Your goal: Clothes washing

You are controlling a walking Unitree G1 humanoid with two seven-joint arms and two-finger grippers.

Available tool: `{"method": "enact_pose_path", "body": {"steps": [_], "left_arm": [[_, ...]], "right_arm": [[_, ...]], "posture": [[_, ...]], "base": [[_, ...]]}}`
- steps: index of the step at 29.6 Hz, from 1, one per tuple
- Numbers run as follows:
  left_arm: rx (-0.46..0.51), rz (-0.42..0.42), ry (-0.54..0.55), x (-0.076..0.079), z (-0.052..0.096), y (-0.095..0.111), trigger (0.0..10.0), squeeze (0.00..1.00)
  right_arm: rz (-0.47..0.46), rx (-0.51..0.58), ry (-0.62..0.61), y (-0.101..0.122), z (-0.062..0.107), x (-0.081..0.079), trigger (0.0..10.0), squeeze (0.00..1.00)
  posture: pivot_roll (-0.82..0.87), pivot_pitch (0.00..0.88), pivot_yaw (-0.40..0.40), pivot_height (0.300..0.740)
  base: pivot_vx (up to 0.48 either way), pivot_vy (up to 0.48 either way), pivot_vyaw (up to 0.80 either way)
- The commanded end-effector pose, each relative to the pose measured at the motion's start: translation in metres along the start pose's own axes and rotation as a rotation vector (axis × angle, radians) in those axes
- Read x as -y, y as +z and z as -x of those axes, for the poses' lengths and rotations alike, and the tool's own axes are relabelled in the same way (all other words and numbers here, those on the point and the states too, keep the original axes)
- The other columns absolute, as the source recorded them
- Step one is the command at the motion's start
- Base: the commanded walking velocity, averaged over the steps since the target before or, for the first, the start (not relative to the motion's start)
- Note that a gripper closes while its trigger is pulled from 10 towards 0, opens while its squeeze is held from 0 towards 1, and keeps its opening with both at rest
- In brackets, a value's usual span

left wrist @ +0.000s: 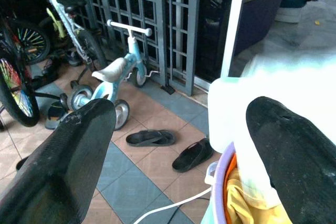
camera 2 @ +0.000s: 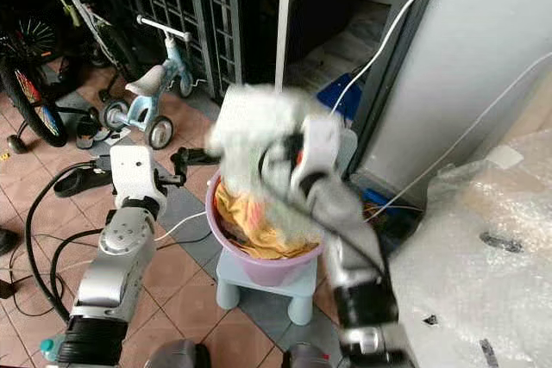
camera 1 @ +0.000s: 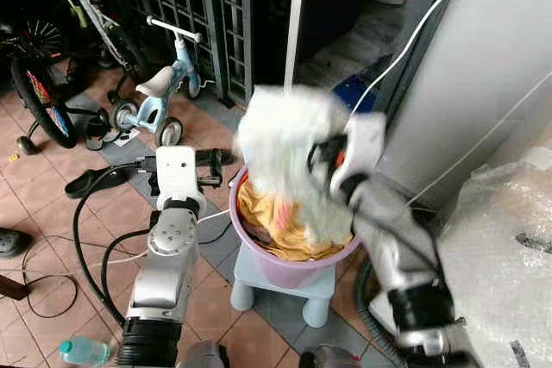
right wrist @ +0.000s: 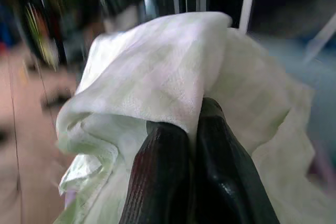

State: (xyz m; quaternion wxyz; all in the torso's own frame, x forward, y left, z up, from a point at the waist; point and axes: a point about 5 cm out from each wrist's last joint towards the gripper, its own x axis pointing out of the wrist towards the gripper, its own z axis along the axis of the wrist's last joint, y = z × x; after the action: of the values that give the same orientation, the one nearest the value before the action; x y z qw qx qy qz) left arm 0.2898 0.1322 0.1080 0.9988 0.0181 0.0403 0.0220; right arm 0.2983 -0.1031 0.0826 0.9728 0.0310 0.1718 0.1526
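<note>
A purple basin (camera 1: pixel 289 270) holding yellow clothes (camera 1: pixel 266 213) stands on a small pale blue stool (camera 1: pixel 259 286). My right gripper (right wrist: pixel 195 124) is shut on a white, faintly green cloth (camera 1: pixel 280 135), which it holds bunched up above the basin, its lower end hanging into it. The cloth is blurred in the head views. My left gripper (camera 1: pixel 216 168) is open and holds nothing. It hovers just left of the basin's rim (left wrist: pixel 220 174), fingers (left wrist: pixel 79 150) spread wide.
A tall pale grey wall (camera 1: pixel 483 66) rises at the right, with bubble wrap (camera 1: pixel 500 239) in front of it. A child's balance bike (camera 1: pixel 164 92), bicycles, slippers (left wrist: pixel 152 138) and black cables (camera 1: pixel 86 239) litter the tiled floor on the left. A plastic bottle (camera 1: pixel 82 351) lies near my feet.
</note>
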Motion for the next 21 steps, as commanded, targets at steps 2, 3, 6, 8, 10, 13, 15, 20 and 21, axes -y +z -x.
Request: {"method": "enact_pose_path", "body": {"steps": [2, 3, 6, 8, 10, 13, 15, 20, 21], "left_arm": [[-0.007, -0.012, 0.000, 0.001, 0.002, -0.001, 10.0, 0.00], [-0.012, -0.012, 0.000, 0.000, 0.003, -0.001, 10.0, 0.00], [-0.024, -0.019, 0.001, -0.002, 0.007, -0.003, 10.0, 0.00], [-0.030, -0.023, 0.003, -0.004, 0.009, -0.005, 10.0, 0.00], [-0.036, -0.026, 0.006, -0.006, 0.011, -0.006, 10.0, 0.00], [-0.040, -0.029, 0.006, -0.006, 0.012, -0.007, 10.0, 0.00], [-0.040, -0.030, 0.004, -0.005, 0.013, -0.006, 10.0, 0.00], [-0.043, -0.032, 0.004, -0.007, 0.014, -0.005, 10.0, 0.00], [-0.044, -0.033, 0.005, -0.007, 0.014, -0.005, 10.0, 0.00]], "right_arm": [[0.050, -0.064, -0.009, -0.010, 0.000, 0.000, 10.0, 0.08], [0.057, -0.114, 0.000, -0.019, 0.003, 0.000, 10.0, 1.00], [0.119, -0.161, 0.037, -0.026, 0.007, 0.000, 10.0, 1.00], [0.166, -0.174, 0.052, -0.027, 0.008, 0.001, 10.0, 1.00], [0.196, -0.177, 0.036, -0.025, 0.008, 0.008, 10.0, 1.00], [0.208, -0.147, -0.007, -0.018, 0.007, 0.018, 8.0, 1.00], [0.199, -0.107, -0.051, -0.012, 0.006, 0.024, 0.0, 0.75], [0.171, -0.021, -0.104, 0.003, 0.006, 0.029, 0.0, 0.00], [0.165, -0.010, -0.110, 0.004, 0.006, 0.029, 0.0, 0.00]], "posture": [[-0.08, 0.000, -0.013, 0.740], [-0.08, 0.000, -0.013, 0.740], [-0.07, 0.000, -0.015, 0.740], [-0.07, 0.000, -0.015, 0.740], [-0.07, 0.000, -0.015, 0.740], [-0.07, 0.000, -0.014, 0.740], [-0.07, 0.000, -0.014, 0.740], [-0.06, 0.000, -0.012, 0.740], [-0.06, 0.000, -0.012, 0.740]], "base": [[0.000, 0.000, 0.00], [0.000, 0.000, 0.00], [0.000, 0.000, 0.00], [0.000, 0.000, 0.00], [0.000, 0.000, 0.00], [0.000, 0.000, 0.00], [0.000, 0.000, 0.00], [0.000, 0.000, 0.00], [0.000, 0.000, 0.00]]}}
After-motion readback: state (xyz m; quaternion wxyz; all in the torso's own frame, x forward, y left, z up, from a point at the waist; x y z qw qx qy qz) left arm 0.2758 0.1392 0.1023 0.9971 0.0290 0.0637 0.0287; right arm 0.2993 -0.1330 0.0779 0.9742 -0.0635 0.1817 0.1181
